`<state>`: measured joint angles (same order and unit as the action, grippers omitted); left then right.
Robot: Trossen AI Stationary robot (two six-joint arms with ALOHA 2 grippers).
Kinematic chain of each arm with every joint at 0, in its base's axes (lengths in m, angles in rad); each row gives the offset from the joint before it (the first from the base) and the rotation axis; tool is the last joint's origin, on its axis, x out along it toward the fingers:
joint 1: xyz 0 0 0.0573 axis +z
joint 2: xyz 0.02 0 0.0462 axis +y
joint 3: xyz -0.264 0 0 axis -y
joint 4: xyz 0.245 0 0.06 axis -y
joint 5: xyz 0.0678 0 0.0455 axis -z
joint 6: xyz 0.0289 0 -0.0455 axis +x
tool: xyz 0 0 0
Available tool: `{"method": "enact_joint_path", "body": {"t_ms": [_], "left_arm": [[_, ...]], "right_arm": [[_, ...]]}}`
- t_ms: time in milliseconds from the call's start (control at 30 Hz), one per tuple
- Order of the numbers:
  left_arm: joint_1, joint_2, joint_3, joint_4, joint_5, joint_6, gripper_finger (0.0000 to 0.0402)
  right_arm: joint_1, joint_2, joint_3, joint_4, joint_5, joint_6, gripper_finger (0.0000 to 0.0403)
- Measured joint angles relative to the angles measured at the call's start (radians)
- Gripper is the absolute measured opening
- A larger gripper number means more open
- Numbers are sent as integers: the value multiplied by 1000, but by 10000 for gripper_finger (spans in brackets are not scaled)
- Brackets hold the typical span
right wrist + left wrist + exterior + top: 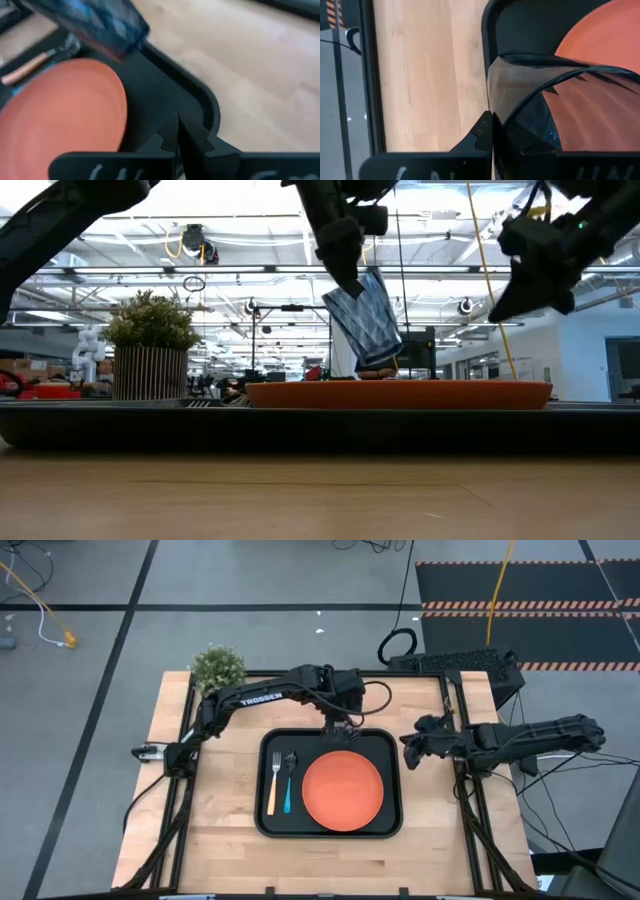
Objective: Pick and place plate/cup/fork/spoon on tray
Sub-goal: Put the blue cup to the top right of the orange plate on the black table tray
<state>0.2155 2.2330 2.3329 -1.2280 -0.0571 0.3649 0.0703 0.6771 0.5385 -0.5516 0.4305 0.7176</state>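
The left gripper (345,275) is holding the cup (368,320), its fingers clamped thin on the rim wall, with the dark blue translucent tumbler hanging tilted in the air above the far edge of the tray (272,745). In the low view the cup's base is clear of the plate (400,393), so it is not yet set down; gripping by the rim is likely what is letting the tumbler swing at that angle.

The orange plate is already lying flat in the tray, filling its right-hand part. The fork (272,783) and the spoon (289,780) are lying side by side in the tray's left strip, just beside the plate, handles pointing toward the near edge. That is leaving the far corners of the tray as the free spots, and the cup is probably heading for one, though which one is hard to judge from these angles.

The right gripper (408,751) is moving just beyond the tray's right rim, fingers pressed together with nothing between them. A potted plant (218,668) is standing at the table's far left corner, well apart from the work.
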Motion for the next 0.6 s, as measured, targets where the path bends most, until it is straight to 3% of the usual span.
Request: {"method": "enact_joint_path", "body": {"t_ms": [367,467,600], "left_arm": [[34,9,1,-64,-41,-11,8],[49,8,1,-86,-43,-31,8],[50,8,1,-30,-43,-33,12]], "right_arm": [[10,21,-72,9,-17,31,0],[8,21,-73,79,-8,-49,0],[-14,30,-73,329,-14,-272,0]]}}
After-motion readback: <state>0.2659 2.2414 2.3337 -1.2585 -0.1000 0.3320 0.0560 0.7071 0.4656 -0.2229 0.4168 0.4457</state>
